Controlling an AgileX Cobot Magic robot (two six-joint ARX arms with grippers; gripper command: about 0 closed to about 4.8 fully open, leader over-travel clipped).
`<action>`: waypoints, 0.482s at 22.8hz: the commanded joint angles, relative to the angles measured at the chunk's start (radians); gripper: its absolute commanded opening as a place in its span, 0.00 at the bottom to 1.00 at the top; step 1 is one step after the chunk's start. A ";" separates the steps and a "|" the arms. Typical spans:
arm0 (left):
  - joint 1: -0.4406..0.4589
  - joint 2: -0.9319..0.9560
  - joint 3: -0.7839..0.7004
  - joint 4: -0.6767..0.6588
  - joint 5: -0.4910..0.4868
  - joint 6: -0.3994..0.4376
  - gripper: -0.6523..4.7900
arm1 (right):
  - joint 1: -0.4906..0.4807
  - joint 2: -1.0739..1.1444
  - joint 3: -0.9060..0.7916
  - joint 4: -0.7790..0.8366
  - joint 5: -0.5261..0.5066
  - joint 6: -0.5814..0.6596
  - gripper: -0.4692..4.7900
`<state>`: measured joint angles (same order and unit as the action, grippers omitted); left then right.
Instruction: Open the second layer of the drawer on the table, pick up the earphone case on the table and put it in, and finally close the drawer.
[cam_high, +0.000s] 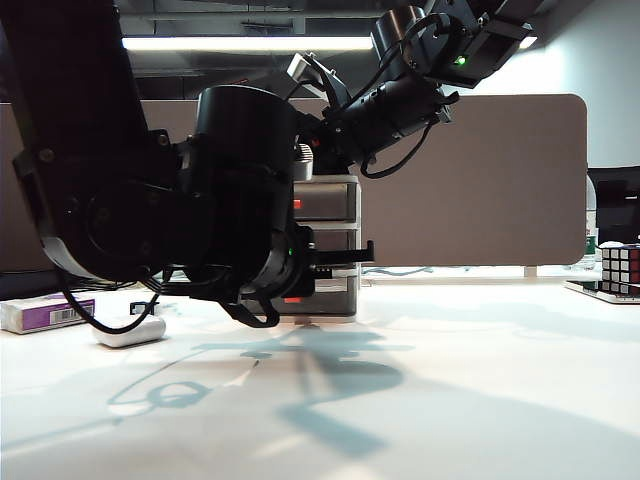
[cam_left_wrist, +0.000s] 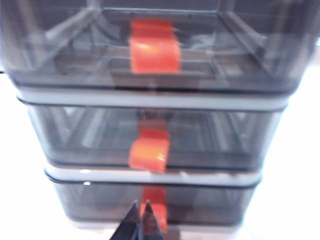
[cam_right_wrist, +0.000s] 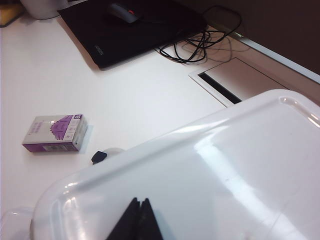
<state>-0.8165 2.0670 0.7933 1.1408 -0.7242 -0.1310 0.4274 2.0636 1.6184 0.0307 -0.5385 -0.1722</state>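
Note:
The drawer (cam_high: 338, 200) stands at mid-table, its three smoky tiers each with a red tab. My left gripper (cam_high: 366, 256) points at its front at about the height of the bottom layer. In the left wrist view the second layer (cam_left_wrist: 90, 135) is pushed in, and my left gripper (cam_left_wrist: 139, 205) is shut with nothing visible between its tips, which show just before the lowest tab (cam_left_wrist: 159, 207). My right gripper (cam_right_wrist: 140, 201) is shut over the unit's white top (cam_right_wrist: 240, 165). The white earphone case (cam_high: 128, 332) lies on the table (cam_high: 480, 380) at the left.
A white-and-purple box (cam_high: 45, 313) lies left of the case, with a small black clip (cam_right_wrist: 99, 156) nearby. A Rubik's cube (cam_high: 620, 270) sits at the far right. A beige partition (cam_high: 480, 180) runs behind the table. A black mat with a mouse (cam_right_wrist: 125, 12) lies beyond.

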 joint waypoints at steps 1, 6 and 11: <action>0.013 -0.003 0.002 0.023 0.011 -0.012 0.24 | -0.002 0.003 -0.002 -0.043 0.013 0.007 0.08; 0.035 -0.003 0.002 0.034 0.124 -0.031 0.41 | -0.001 0.003 -0.002 -0.044 0.013 0.006 0.08; 0.043 -0.003 0.002 0.053 0.127 -0.033 0.41 | -0.002 0.003 -0.002 -0.043 0.013 0.006 0.08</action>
<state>-0.7784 2.0670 0.7937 1.1709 -0.6048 -0.1612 0.4274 2.0628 1.6188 0.0265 -0.5381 -0.1722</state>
